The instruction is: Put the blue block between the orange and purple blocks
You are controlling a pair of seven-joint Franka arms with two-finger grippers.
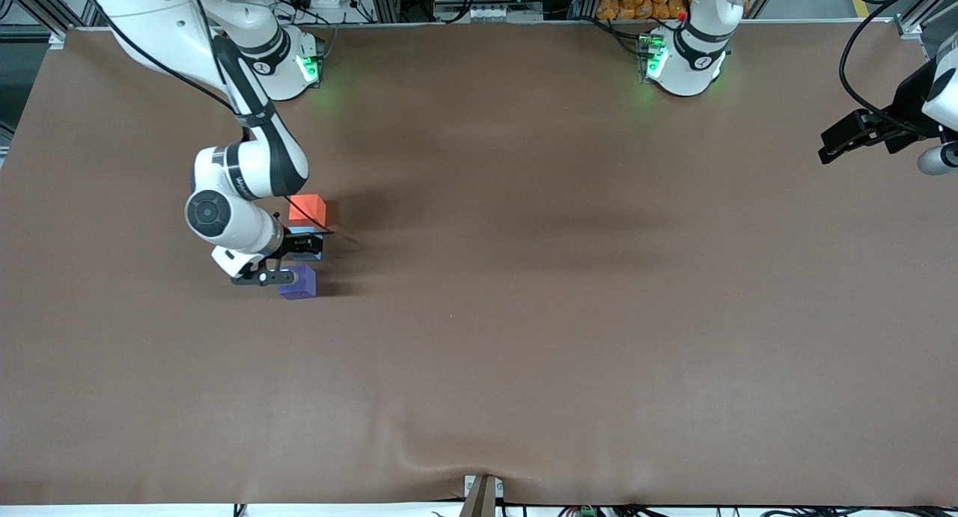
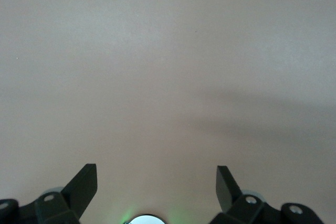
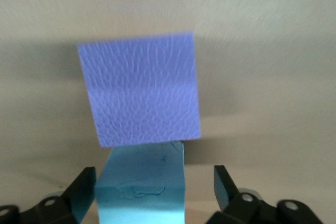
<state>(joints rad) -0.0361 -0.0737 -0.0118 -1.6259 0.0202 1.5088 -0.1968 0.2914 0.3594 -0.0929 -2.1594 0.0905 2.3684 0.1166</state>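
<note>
Blue block (image 3: 142, 184) sits between the right gripper's (image 1: 293, 257) spread, released fingers, touching purple block (image 1: 298, 283); orange block (image 1: 307, 209) just beside. Left gripper (image 2: 156, 190) waits, spread wide.

1 blue block (image 1: 302, 230), 1 orange block (image 1: 307, 208), 1 purple block (image 1: 299, 283), 2 arms

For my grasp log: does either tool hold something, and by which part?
Nothing seems held. The right tool is open around the blue block; the left tool waits, open and empty.
</note>
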